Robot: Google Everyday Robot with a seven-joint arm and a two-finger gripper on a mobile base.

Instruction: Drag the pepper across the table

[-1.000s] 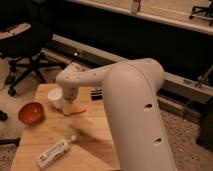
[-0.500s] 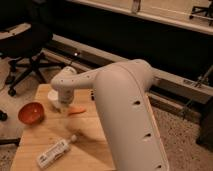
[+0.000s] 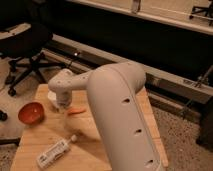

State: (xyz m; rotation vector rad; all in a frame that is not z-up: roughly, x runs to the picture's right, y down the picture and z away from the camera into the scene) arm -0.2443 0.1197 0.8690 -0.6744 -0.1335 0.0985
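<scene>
The pepper is small, slender and orange-red. It lies on the light wooden table near its middle. My gripper hangs from the white wrist and is a little above the table top just left of the pepper's blunt end, close to it. A white cup stands right behind the gripper and is partly hidden by it. My thick white arm crosses the right half of the table and hides the far right corner.
A round red-orange bowl sits at the table's left edge. A white bottle lies on its side near the front. A black office chair stands on the floor to the far left. A dark wall base runs behind.
My gripper has shifted a little left and down towards the table beside the cup. The big arm link has swung further over the table. The pepper lies where it was.
</scene>
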